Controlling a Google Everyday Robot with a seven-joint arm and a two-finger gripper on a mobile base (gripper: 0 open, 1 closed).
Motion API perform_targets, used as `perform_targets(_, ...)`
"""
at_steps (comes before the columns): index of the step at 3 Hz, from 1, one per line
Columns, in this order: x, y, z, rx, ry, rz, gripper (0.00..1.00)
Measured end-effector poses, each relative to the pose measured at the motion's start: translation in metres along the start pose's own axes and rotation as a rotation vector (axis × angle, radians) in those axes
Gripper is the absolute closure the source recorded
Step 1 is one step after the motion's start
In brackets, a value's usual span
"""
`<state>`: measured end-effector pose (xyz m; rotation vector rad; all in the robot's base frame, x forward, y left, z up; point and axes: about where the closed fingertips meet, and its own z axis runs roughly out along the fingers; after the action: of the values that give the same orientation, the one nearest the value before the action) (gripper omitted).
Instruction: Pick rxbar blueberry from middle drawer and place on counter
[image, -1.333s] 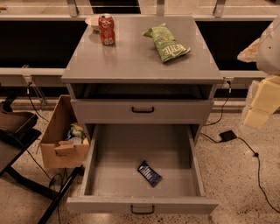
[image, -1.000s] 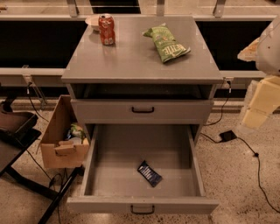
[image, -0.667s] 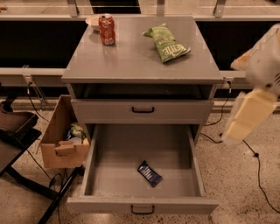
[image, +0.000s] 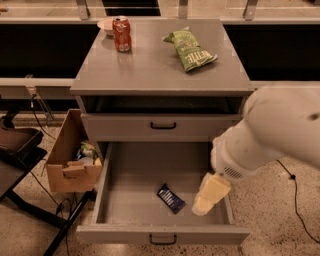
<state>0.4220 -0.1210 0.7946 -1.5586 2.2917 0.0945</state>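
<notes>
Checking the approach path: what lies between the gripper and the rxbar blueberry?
Only bare middle drawer floor, per the camera view; the gripper hangs right of the rxbar blueberry.

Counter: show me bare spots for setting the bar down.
The counter is bare across its front half, up to the red can and green chip bag; a strip between them is free too. Back left is crowded: can and pale dish. The gripper hangs over the right side of the middle drawer, beside the rxbar blueberry.

The arm (image: 282, 127) is white and rounded, with a seemingly cream-yellow hand (image: 210, 194) over the middle drawer (image: 135, 192).
</notes>
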Motion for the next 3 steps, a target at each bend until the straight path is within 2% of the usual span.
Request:
perform_targets(1,0.008,0.01,0.086,-0.005,0.016,0.014,0.0)
perform_targets(2,-0.001,-0.006,0.091,0.062,-0.033,0.028,0.0)
perform_targets(3,-0.004,-0.007,0.089,0.065,-0.04,0.024,0.0)
